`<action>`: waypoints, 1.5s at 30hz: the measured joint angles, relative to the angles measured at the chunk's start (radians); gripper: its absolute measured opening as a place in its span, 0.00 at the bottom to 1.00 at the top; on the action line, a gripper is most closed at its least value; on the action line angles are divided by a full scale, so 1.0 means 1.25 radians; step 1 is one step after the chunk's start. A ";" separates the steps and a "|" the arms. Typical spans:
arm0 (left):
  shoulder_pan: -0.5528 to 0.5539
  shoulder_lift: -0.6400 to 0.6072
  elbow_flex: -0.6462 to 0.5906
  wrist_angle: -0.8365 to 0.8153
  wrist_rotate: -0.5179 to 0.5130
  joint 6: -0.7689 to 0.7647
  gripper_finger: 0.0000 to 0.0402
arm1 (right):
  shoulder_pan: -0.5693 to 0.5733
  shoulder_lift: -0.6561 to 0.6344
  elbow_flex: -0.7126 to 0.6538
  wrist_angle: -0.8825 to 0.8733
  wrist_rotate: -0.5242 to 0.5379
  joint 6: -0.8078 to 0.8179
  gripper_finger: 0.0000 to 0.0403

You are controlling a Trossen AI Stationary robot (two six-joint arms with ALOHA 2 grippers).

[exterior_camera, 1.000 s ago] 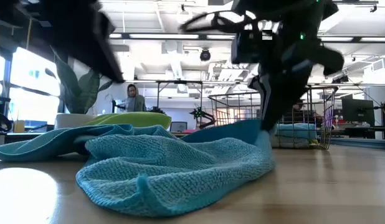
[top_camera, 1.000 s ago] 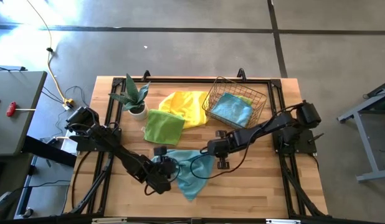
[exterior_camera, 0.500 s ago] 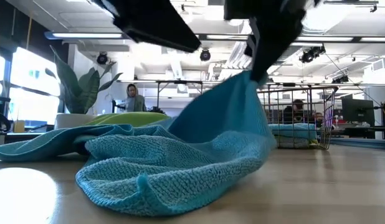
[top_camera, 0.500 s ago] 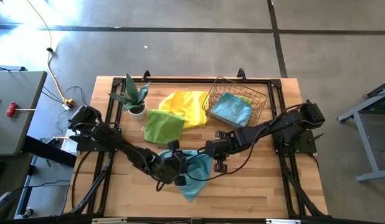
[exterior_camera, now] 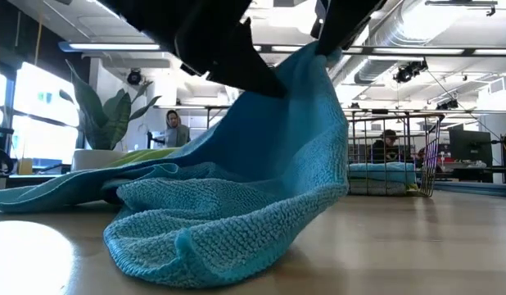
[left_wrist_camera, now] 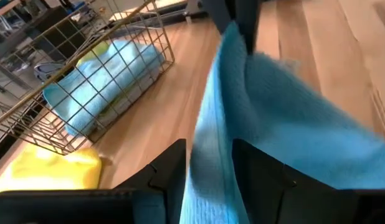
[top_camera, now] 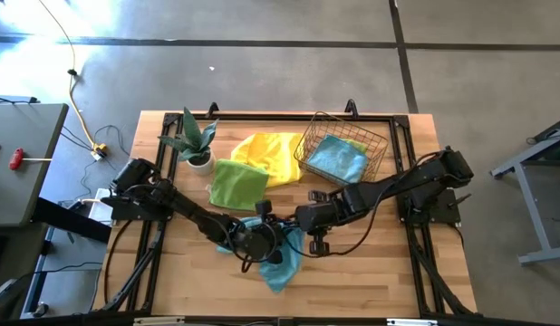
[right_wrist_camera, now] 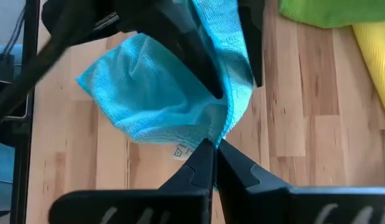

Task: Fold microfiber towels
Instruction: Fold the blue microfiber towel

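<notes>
While teal towel (top_camera: pixel 278 258) hangs lifted at desk (top_camera: pixel 371 272) centre-front, you see right gripper (right_wrist_camera: pixel 212 148) clenched on its raised edge, keeping cloth taut for fold. Left gripper (left_wrist_camera: pixel 208 168) straddles same edge just beside it, jaws part open around cloth; grip not confirmed. Lower half of towel lies bunched on desk. Green towel (top_camera: pixel 236 184) and yellow towel (top_camera: pixel 269 154) lie flat farther back, near plant (top_camera: pixel 195 140). Basket (top_camera: pixel 342 149), at back just right of centre, holds another blue towel (top_camera: pixel 337 158).
</notes>
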 joint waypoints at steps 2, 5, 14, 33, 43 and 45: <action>-0.002 0.000 0.000 -0.016 0.000 -0.003 0.30 | 0.000 0.000 0.002 -0.002 0.000 0.000 0.00; -0.012 0.000 0.000 -0.062 -0.021 -0.009 0.30 | 0.000 0.000 0.002 -0.023 0.000 0.003 0.00; -0.060 0.000 0.000 -0.279 -0.050 -0.138 0.30 | 0.011 -0.011 0.002 -0.057 0.000 0.017 0.00; -0.175 -0.012 0.000 -0.710 0.028 -0.555 0.30 | 0.025 -0.030 0.002 -0.060 0.016 0.021 0.00; -0.272 -0.012 0.000 -0.734 0.126 -0.598 0.24 | 0.026 -0.030 0.002 -0.060 0.019 0.019 0.00; -0.285 -0.012 0.000 -0.734 0.120 -0.597 0.24 | 0.026 -0.030 0.002 -0.059 0.019 0.018 0.00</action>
